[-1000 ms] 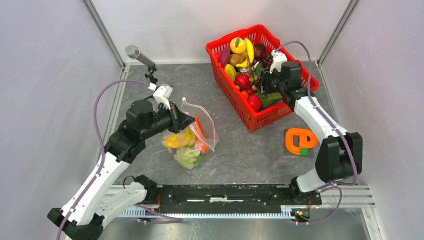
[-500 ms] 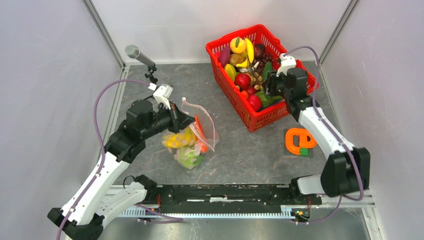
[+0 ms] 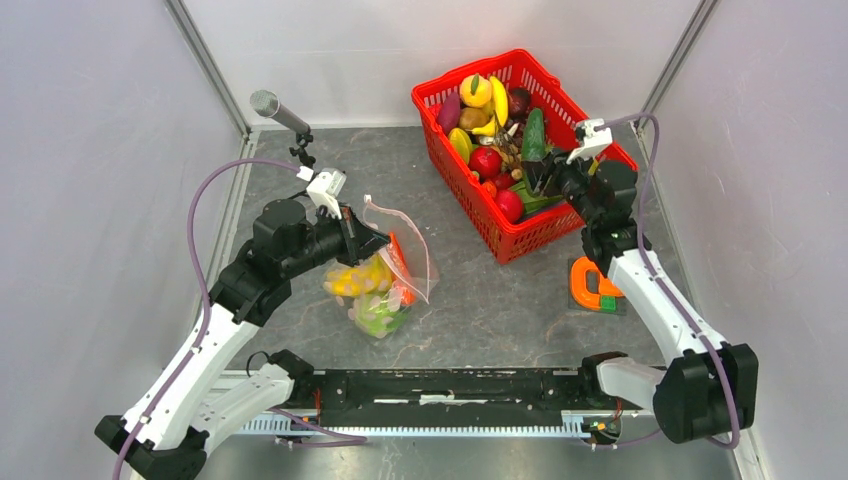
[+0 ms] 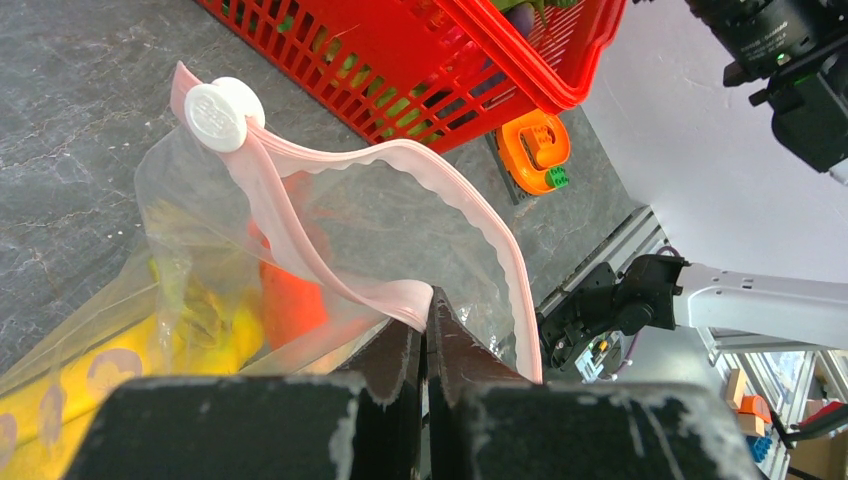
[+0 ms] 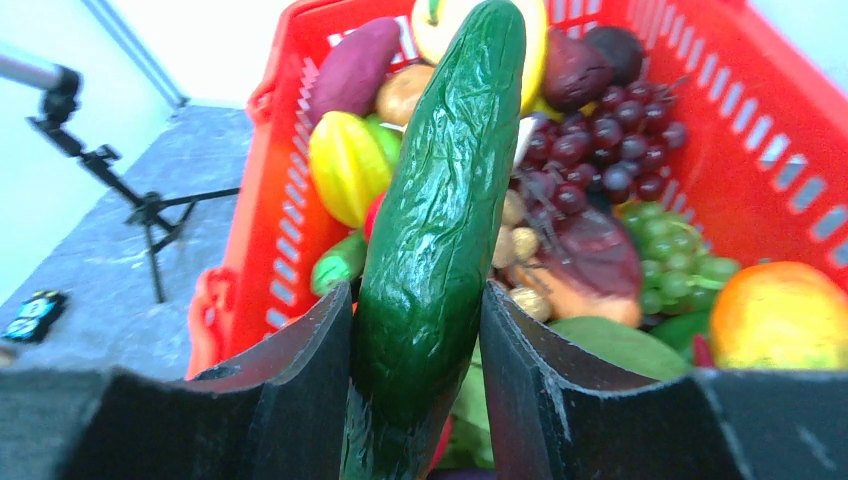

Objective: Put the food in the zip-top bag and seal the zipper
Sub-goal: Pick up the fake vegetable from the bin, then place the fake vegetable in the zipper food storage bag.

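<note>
Over the red basket (image 5: 262, 250), at the far right of the table (image 3: 500, 300), the right gripper (image 5: 418, 300) is clamped on a green cucumber (image 5: 440, 200), one black finger on each side. The cucumber stands almost upright, glossy and wrinkled, and its lower end is cut off by the frame, so its full length cannot be told. Below it the basket, a plastic grid, holds many shiny toy fruits, several only half seen behind the cucumber. At the left of the table the left gripper (image 4: 428, 300) is closed tight on the pale pink zipper (image 4: 440, 175) of the clear bag (image 4: 190, 200); it seems to pinch one side only, and the mouth stands open in a wavy loop. A round white slider (image 4: 218, 100) sits at the far end of the strip. The bag rests on the grey stone-like table, well apart from the basket. Through the thin plastic the food is blurred: something yellow (image 3: 350, 280), an orange piece (image 4: 295, 300), a pale green one (image 3: 375, 312). The bag's bottom is hidden behind the gripper in the wrist view. An orange plastic piece (image 3: 598, 283) near the basket is partly covered by the right arm.
</note>
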Tool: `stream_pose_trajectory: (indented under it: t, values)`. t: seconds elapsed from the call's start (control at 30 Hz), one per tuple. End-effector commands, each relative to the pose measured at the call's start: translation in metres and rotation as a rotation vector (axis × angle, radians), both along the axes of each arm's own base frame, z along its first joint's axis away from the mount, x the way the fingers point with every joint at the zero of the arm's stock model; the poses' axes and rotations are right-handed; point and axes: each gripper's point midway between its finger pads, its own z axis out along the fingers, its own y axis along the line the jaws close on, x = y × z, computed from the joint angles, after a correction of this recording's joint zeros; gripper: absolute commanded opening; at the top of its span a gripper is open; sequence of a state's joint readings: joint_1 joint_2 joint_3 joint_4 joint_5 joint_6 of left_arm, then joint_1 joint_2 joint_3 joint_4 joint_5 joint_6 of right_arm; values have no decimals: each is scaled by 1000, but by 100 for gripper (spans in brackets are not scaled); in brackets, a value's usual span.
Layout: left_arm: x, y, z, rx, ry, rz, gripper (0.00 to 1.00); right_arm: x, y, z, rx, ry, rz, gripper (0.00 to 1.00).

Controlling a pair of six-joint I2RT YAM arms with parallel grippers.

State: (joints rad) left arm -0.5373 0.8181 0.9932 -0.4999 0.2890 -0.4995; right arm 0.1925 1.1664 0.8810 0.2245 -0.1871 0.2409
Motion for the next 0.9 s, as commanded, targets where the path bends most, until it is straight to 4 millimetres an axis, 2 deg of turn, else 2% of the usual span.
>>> stream_pose_trajectory:
  t: [0.0, 0.17, 0.33, 0.53, 0.73, 0.87]
  values:
    - [2, -1, 13, -22, -45, 1, 3, -28, 28, 44, 119, -151, 181, 12]
    - [2, -2, 12, -20, -40, -2, 3, -52, 48, 55, 150, -179, 334, 11]
    - [2, -2, 13, -27, -45, -2, 3, -84, 72, 65, 226, -200, 539, 8]
    - [4, -3, 15, -40, -47, 2, 3, -117, 95, 64, 249, -192, 718, 6]
    - [6, -5, 15, -57, -48, 7, 3, -144, 112, 63, 187, -199, 819, 2]
    - [7, -6, 14, -57, -47, 7, 3, -161, 130, 54, 112, -162, 894, 1]
